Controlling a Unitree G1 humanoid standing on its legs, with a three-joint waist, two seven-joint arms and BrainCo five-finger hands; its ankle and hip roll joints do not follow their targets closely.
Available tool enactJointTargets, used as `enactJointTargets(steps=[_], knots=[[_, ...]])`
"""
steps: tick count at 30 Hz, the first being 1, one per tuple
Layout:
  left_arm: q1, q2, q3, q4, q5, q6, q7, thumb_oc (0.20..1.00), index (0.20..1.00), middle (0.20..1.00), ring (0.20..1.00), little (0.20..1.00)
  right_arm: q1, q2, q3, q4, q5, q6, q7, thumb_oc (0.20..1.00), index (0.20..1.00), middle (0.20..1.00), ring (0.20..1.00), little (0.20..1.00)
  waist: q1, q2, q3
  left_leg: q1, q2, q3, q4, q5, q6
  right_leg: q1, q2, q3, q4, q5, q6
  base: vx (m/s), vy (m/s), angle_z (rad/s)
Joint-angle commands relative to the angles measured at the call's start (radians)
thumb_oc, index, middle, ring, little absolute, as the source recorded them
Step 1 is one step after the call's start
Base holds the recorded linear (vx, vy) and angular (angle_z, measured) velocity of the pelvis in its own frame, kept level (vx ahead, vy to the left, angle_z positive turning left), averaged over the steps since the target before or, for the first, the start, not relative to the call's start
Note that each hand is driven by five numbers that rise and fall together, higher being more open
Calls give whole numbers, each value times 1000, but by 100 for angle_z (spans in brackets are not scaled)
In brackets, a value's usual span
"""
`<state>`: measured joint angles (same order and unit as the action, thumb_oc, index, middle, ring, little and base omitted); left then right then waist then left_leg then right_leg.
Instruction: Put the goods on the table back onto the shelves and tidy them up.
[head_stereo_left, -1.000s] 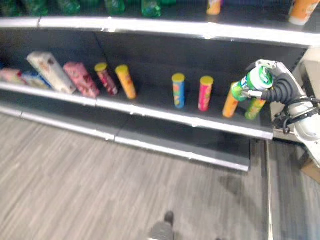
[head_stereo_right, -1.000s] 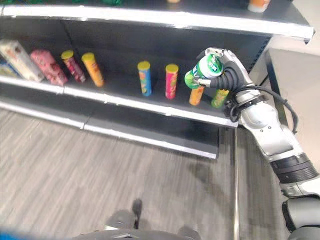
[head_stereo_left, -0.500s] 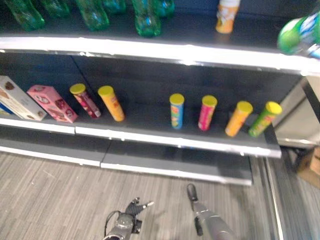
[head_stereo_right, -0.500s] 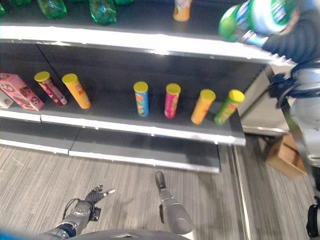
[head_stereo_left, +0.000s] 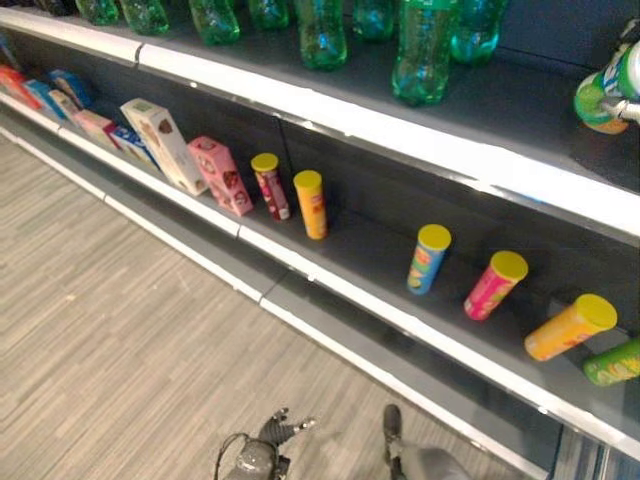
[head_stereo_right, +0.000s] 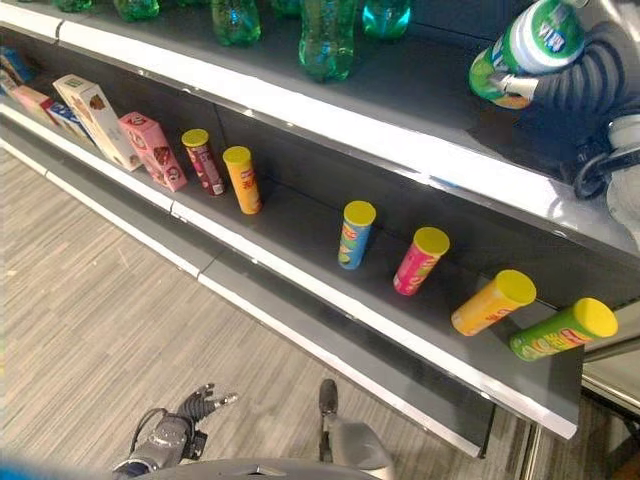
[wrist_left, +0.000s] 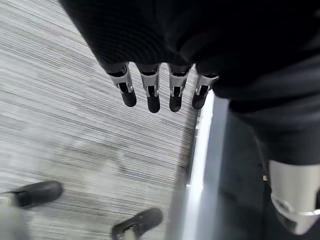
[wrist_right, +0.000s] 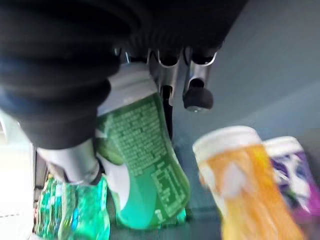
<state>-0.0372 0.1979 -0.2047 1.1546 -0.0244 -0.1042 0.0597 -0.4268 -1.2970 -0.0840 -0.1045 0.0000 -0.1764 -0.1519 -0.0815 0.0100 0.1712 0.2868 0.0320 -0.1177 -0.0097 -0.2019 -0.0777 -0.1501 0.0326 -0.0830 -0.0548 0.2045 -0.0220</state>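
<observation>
The right hand (head_stereo_right: 585, 75), at the upper right of the right eye view, grips a green plastic bottle with a white label (head_stereo_right: 525, 52) above the grey upper shelf (head_stereo_right: 420, 100). The left hand (wrist_left: 160, 90) hangs over the floor, fingers straight and empty. Step in hand: placing. Next move, by judgement: stand the bottle upright beside the orange bottle (wrist_right: 250, 190), then release.
</observation>
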Motion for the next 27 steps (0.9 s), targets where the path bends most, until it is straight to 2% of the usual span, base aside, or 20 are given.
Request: enactJointTargets(steps=[1, 6, 11, 16, 17, 18, 19, 22, 27], knots=[[34, 66, -19, 10, 31, -13, 7, 1000, 1000, 1000, 1000, 1000, 20, 50, -38, -7, 2, -15, -15, 200, 200, 200, 200, 200, 0, -56, -78, -104, -12, 67, -11, 29, 16, 15, -65, 92, 80, -176, 136, 16, -10, -30], [57, 67, 2, 14, 39, -18, 9, 1000, 1000, 1000, 1000, 1000, 39, 65, -48, -31, -7, -25, -2, 200, 200, 200, 200, 200, 5, -51, -88, -77, -7, 101, -22, 27, 19, 26, -61, 99, 79, -177, 139, 18, -10, -15], [63, 69, 0, 13, 40, -22, 0, 1000, 1000, 1000, 1000, 1000, 23, 41, 2, -14, 47, -32, 49, 200, 200, 200, 200, 200, 10, -52, -91, -57, -2, 109, -37, 30, 17, 30, -59, 98, 88, -184, 138, 0, -9, -12], [63, 85, -22, -1, 34, -23, -18, 1000, 1000, 1000, 1000, 1000, -146, -15, 235, 89, 221, -38, 145, 200, 200, 200, 200, 200, 29, -61, -89, -59, 0, 108, -30, 36, 6, 33, -61, 94, 86, -192, 136, -15, -22, -16], [60, 93, -40, -6, 34, -25, -26, 1000, 1000, 1000, 1000, 1000, -235, -38, 337, 142, 270, -33, 173, 200, 200, 200, 200, 200, 37, -67, -87, -62, 1, 105, -24, 36, 1, 34, -61, 95, 86, -194, 136, -3, -20, 19], [61, 91, -36, -6, 34, -25, -26, 1000, 1000, 1000, 1000, 1000, -252, -37, 354, 147, 271, -35, 173, 200, 200, 200, 200, 200, 33, -65, -87, -62, 1, 105, -24, 36, 1, 34, -61, 95, 86, -194, 136, -6, -24, 26], [62, 96, -55, -14, 36, -27, -34, 1000, 1000, 1000, 1000, 1000, -324, -51, 431, 175, 318, -36, 198, 200, 200, 200, 200, 200, 37, -67, -86, -65, 2, 101, -21, 37, -4, 34, -60, 96, 84, -195, 135, -7, -11, 19], [62, 100, -63, -14, 34, -28, -38, 1000, 1000, 1000, 1000, 1000, -429, -58, 534, 232, 329, -35, 200, 200, 200, 200, 200, 200, 42, -68, -86, -66, 2, 100, -21, 38, -5, 33, -59, 98, 84, -196, 134, 4, -10, 14], [64, 101, -69, -2, 26, -31, -38, 1000, 1000, 1000, 1000, 1000, -610, -14, 700, 345, 318, -33, 198, 200, 200, 200, 200, 200, 50, -67, -84, -67, 1, 95, -22, 38, -5, 32, -56, 103, 87, -194, 132, 11, -10, 2]])
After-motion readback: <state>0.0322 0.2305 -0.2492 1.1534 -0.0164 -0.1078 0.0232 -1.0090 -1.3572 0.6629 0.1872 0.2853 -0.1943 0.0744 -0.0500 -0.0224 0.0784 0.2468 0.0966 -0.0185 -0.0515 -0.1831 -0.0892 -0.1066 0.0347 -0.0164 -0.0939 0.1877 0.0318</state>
